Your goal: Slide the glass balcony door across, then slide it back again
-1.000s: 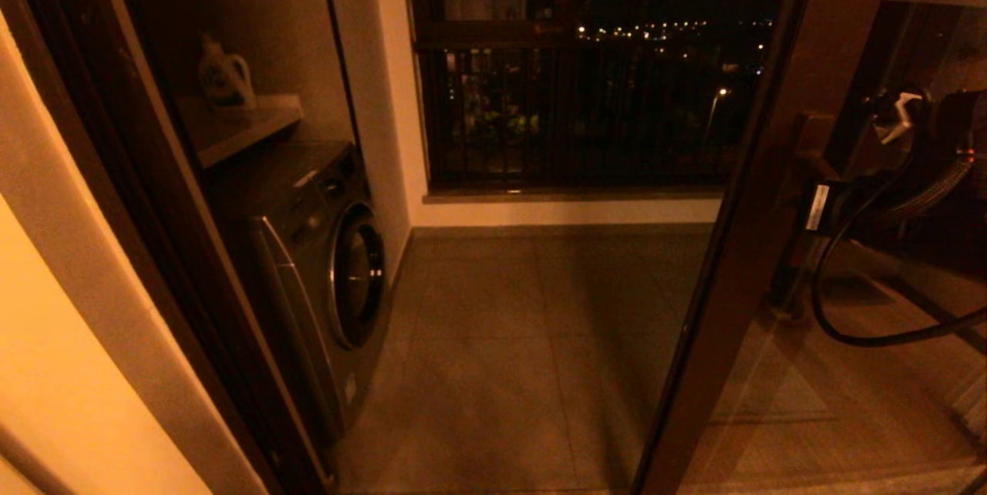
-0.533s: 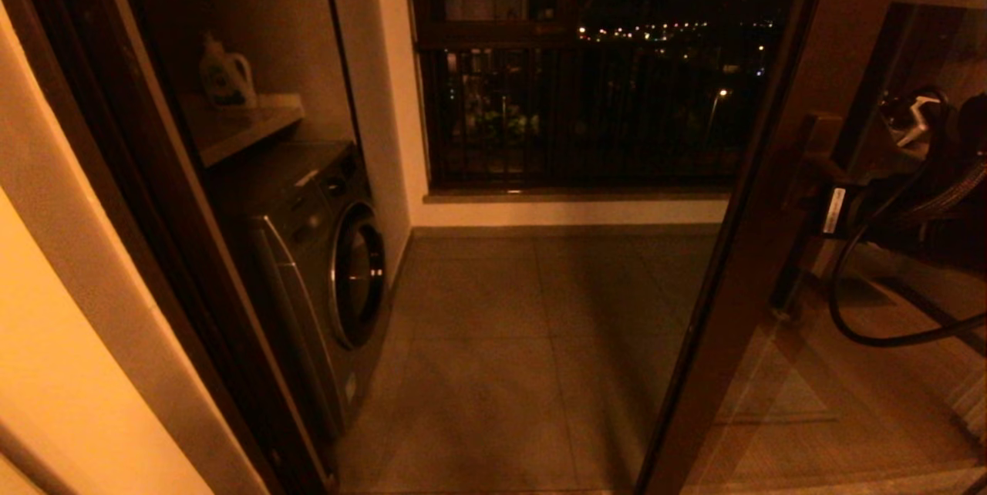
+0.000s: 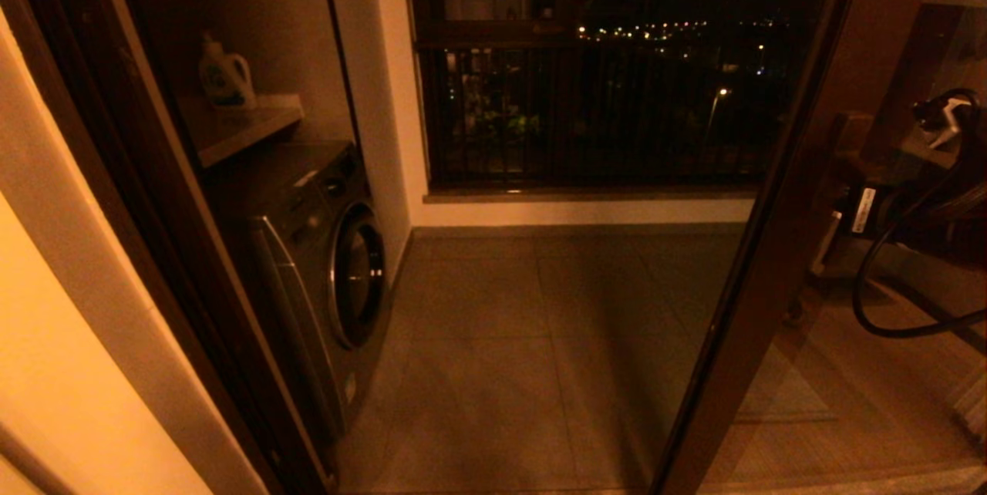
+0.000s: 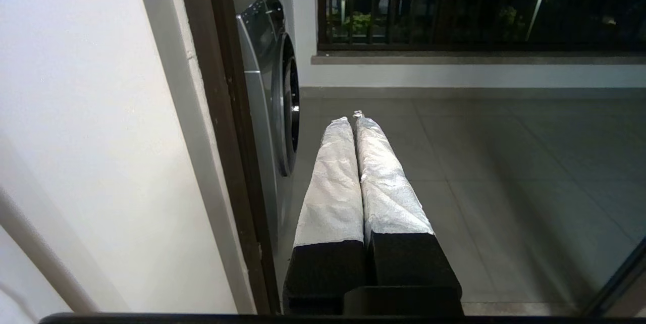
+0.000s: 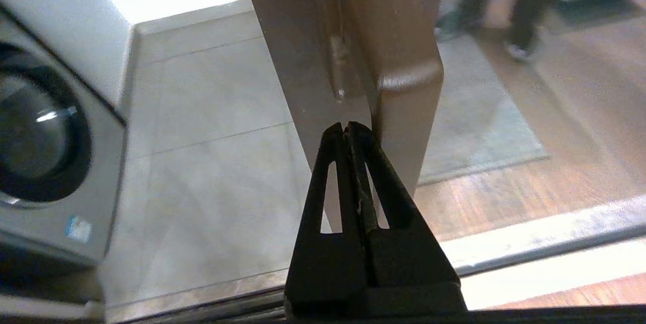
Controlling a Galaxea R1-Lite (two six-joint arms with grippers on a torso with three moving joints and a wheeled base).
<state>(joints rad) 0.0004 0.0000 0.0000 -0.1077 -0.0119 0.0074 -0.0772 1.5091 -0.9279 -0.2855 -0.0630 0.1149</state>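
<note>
The glass balcony door [image 3: 771,248] stands at the right of the head view, its brown stile slanting down and its glass to the right of it. In the right wrist view the stile [image 5: 303,51] and the blocky wooden handle [image 5: 398,61] are close ahead. My right gripper [image 5: 348,126] is shut on nothing, and its tips rest in the corner between stile and handle. The right arm [image 3: 910,202] with its black cable shows beside the handle [image 3: 848,133]. My left gripper [image 4: 353,118] is shut and empty, held low by the left jamb, outside the head view.
A washing machine [image 3: 331,248] stands left of the opening under a shelf with a detergent bottle [image 3: 224,79]. The dark window with railing bars [image 3: 586,94] is at the back. The fixed jamb [image 3: 154,210] bounds the left. The floor track [image 5: 151,309] and a rug [image 5: 479,127] lie below.
The door's stile and handle have slid to the right, with my right arm moving along with them. The opening onto the balcony has grown wider.
</note>
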